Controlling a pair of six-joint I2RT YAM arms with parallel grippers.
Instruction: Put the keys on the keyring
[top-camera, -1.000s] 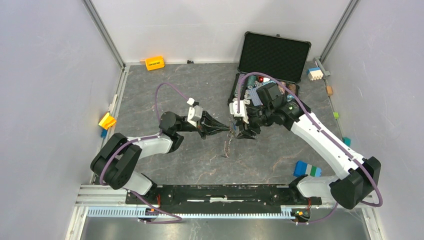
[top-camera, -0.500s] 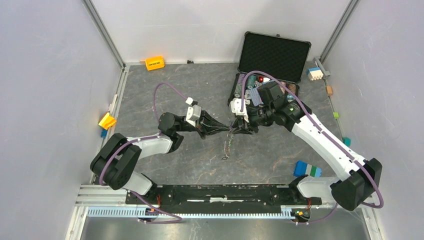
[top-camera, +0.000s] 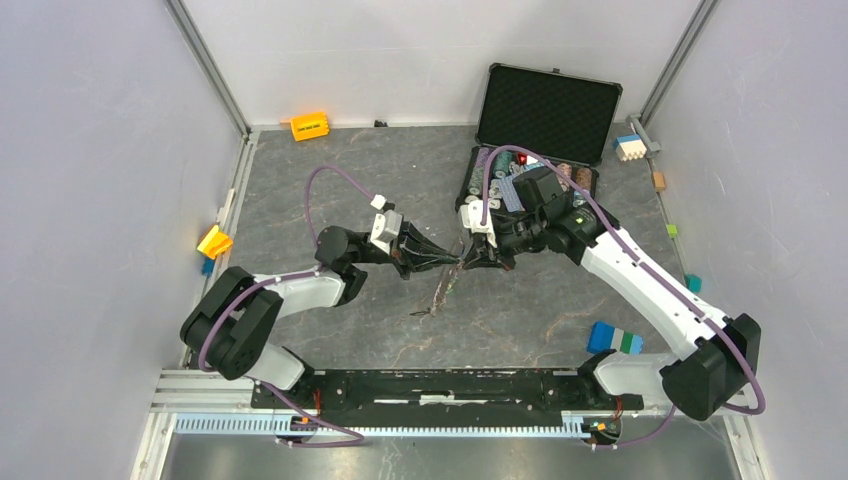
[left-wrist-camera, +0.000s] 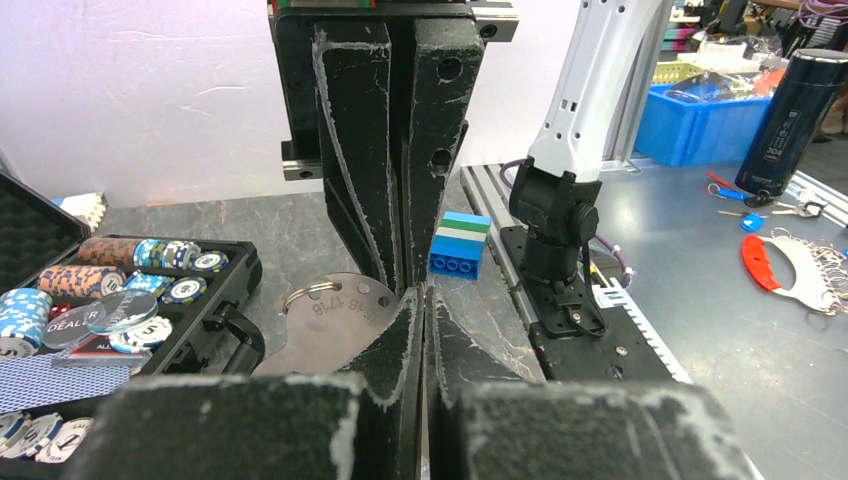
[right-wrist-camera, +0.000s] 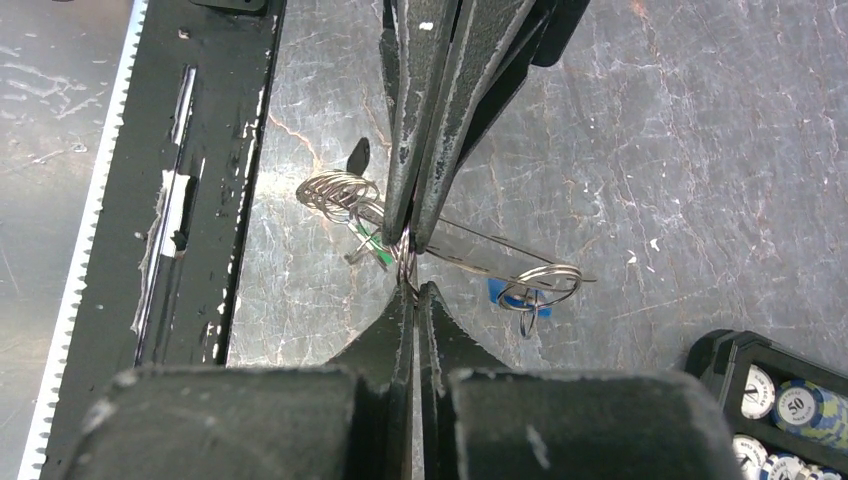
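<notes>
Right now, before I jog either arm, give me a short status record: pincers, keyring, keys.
left pincer: shut on large silver wire oval keyring
right pincer: shut, tip to tip with left pincer
thin silver metal plate with rings: hangs from keyring toward grey table
small green tag: beside pincer tips
keys: cannot tell whether any are threaded

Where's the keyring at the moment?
Top view, mid-table: the keyring hangs where the left gripper and right gripper meet, beside the open case, metal plate with rings trailing nearward.

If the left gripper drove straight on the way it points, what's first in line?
The right gripper: its shut jaws face the left gripper tip to tip, seemingly touching, with the keyring at the meeting point.
</notes>
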